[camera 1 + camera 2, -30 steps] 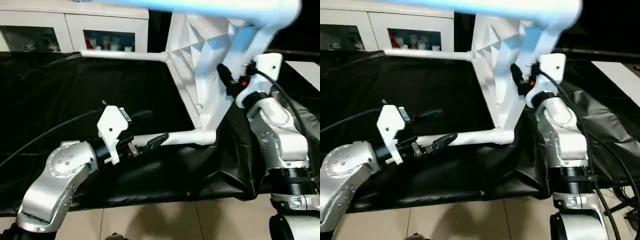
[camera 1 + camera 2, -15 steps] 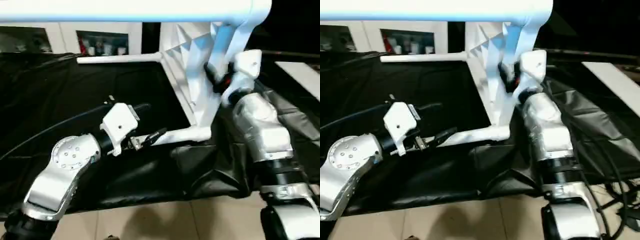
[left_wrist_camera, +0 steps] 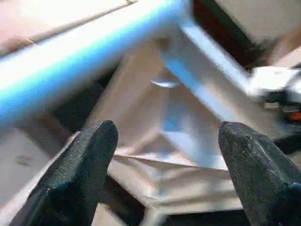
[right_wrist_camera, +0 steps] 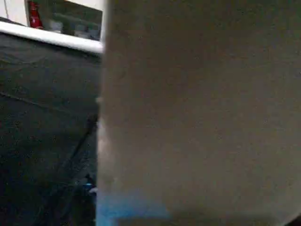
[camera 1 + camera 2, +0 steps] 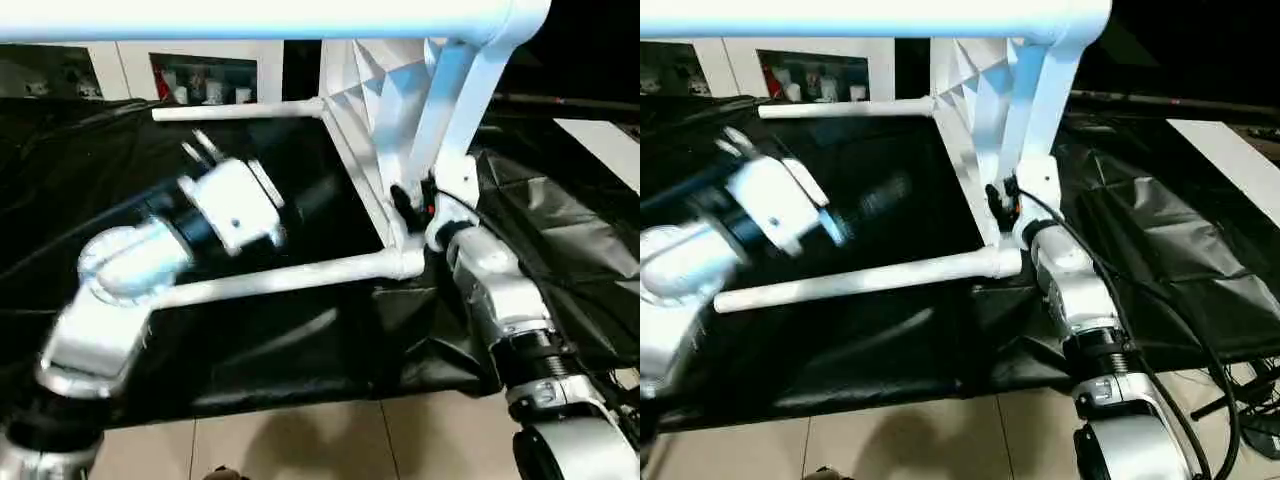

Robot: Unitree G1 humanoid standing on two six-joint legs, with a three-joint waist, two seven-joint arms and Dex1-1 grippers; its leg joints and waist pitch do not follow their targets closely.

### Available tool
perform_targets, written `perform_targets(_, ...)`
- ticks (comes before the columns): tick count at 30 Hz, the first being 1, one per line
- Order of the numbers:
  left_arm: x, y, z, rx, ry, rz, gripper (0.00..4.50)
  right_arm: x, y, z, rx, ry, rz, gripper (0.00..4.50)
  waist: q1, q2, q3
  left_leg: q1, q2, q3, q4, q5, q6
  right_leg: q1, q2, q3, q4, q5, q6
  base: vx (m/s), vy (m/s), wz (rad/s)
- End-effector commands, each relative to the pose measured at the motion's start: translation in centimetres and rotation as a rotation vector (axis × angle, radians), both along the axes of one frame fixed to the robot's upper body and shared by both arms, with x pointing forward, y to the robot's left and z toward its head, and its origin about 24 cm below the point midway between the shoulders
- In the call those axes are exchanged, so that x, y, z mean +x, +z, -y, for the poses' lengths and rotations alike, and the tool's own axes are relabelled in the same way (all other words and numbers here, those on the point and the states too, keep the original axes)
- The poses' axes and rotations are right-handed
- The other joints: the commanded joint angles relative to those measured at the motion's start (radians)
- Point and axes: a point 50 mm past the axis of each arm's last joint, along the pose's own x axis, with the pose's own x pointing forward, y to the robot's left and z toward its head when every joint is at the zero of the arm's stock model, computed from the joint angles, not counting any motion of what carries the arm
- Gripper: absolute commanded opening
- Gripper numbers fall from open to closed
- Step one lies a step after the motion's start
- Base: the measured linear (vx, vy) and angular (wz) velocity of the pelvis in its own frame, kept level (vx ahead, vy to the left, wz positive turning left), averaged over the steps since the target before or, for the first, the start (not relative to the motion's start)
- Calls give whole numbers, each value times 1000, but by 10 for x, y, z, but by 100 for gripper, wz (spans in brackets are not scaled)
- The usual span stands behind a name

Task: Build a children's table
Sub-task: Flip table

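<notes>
Children's table stands tipped mid-frame, three legs fitted; left gripper has let go of the lower leg, fingers wide. Right gripper's state: cannot tell.

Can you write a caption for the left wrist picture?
Open left end effector faces the ribbed underside of the children's table.

So the left arm is bending up at the elbow, its white wrist block angling toward the middle. Left gripper is holding its two black fingers spread wide, nothing between them. The right arm is reaching forward, wrist topmost, cable trailing down it.
</notes>
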Motion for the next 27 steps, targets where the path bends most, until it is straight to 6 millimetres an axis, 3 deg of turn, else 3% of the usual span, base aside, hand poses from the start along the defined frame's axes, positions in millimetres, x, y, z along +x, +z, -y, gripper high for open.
perform_targets(1, -2, 10, -3, 13, 31, 112, 393, 2, 1, 6, 6, -19, 4, 262, 1, 11, -58, 23, 50, -22, -67, -136, -45, 38, -54, 41, -61, 2, -155, 0, 0, 0)
perform_targets(5, -10, 26, -8, 39, 109, 311, 393, 2, -1, 7, 9, -20, 5, 233, 1, 10, -57, 21, 52, -21, -66, -139, -36, 36, -54, 40, -61, 3, -161, 0, 0, 0)
perform_targets(6, -10, 30, -10, 47, 150, 379, 393, 3, -1, 7, 9, -17, 7, 226, 1, 6, -56, 21, 52, -21, -66, -143, -36, 36, -54, 40, -62, -4, -160, 0, 0, 0)
perform_targets(8, -14, 42, -16, 20, 189, 490, 393, 3, -1, 5, 11, -5, 10, 212, 1, 9, -54, 23, 53, -23, -67, -171, -42, 32, -56, 40, -65, -45, -159, 0, 0, 0)
perform_targets(13, 2, 40, -30, 155, 343, 500, 393, 4, 1, 2, 6, -3, 23, 204, 2, 11, -53, 24, 51, -24, -67, -181, -48, 27, -55, 40, -64, -63, -156, 0, 0, 0)
perform_targets(15, 5, 45, -36, 142, 390, 511, 393, 5, 2, 1, 13, 1, 29, 204, 3, 14, -54, 26, 52, -24, -68, -182, -55, 25, -56, 40, -63, -62, -158, 0, 0, 0)
perform_targets(16, 9, 50, -45, 127, 473, 516, 393, 5, 3, 0, 18, 9, 36, 204, 5, 22, -56, 25, 51, -26, -68, -175, -60, 26, -57, 39, -59, -40, -166, 0, 0, 0)
perform_targets(18, 12, 55, -54, 110, 548, 534, 393, 5, 4, -2, 21, 21, 45, 204, 4, 21, -58, 25, 50, -26, -66, -165, -59, 28, -55, 38, -57, -4, -175, 0, 0, 0)
perform_targets(20, 13, 57, -57, 99, 574, 545, 393, 5, 4, -2, 22, 25, 49, 203, 5, 18, -58, 22, 49, -25, -64, -150, -49, 31, -55, 39, -56, 23, -185, 0, 0, 0)
perform_targets(25, 15, 68, -63, 63, 610, 579, 393, 3, 6, -6, 20, 47, 70, 201, 7, 24, -59, 21, 48, -25, -63, -135, -39, 32, -56, 38, -54, 54, -200, 0, 0, 0)
perform_targets(27, 14, 68, -61, 37, 592, 574, 365, 3, 8, -6, 19, 47, 80, 201, 7, 27, -60, 22, 49, -26, -63, -129, -41, 32, -54, 37, -51, 73, -208, 0, 0, 0)
